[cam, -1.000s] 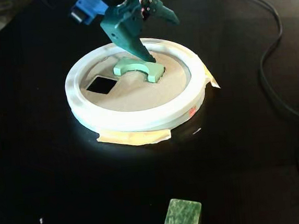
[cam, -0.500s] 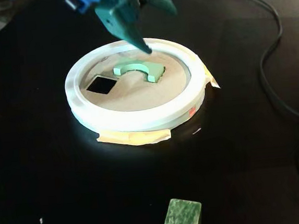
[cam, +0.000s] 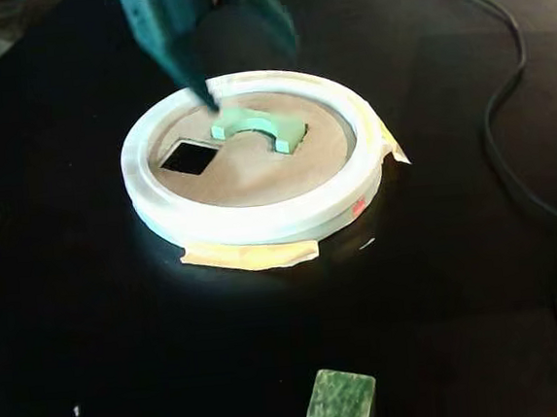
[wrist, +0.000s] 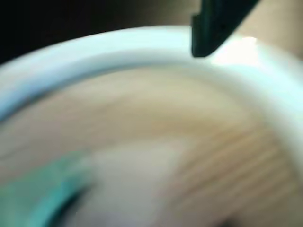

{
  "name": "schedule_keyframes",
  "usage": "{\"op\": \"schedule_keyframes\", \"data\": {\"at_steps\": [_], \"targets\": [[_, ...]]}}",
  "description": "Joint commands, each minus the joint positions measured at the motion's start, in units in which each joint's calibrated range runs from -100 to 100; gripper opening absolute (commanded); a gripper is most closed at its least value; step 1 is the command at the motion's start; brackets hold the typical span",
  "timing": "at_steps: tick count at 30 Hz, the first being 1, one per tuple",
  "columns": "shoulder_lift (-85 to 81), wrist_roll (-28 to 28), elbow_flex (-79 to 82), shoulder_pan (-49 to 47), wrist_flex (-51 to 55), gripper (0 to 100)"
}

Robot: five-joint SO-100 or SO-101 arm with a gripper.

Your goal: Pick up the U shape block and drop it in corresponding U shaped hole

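Your teal two-finger gripper (cam: 213, 104) hung empty at upper left of the fixed view, jaws blurred but seemingly spread. The pale mint-green arch-shaped block (cam: 258, 127) sat in the dark arch-shaped cutout (cam: 302, 138) of the tan round panel (cam: 247, 177), apparently not fully sunk, probably snagged.

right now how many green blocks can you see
2. The pale mint U shape block sits in the tan panel inside the white ring; the darker green cube stands on the black table near the front edge. None seem hidden.
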Motion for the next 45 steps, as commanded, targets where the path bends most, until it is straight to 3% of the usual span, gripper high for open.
{"op": "schedule_keyframes", "data": {"at_steps": [1, 8, 14, 20, 24, 29, 32, 39, 45], "targets": [[-6.6, 0.15, -2.66, 12.24, 3.2, 86], [-18.07, 0.05, -1.02, 27.85, 3.2, 86], [-33.65, 0.05, 15.83, 40.46, 3.2, 86], [-53.44, -4.79, 42.51, 40.08, 0.59, 86], [-71.45, -8.35, 67.65, 38.83, -19.38, 85], [-91.15, -9.04, 95.61, 38.71, -40.55, 85], [-98.94, -9.04, 106.81, 38.71, -48.18, 85], [-113.54, -9.08, 124.3, 37.96, -50.49, 85], [-115.07, -9.08, 129.58, 29.97, -50.39, 86]]}}
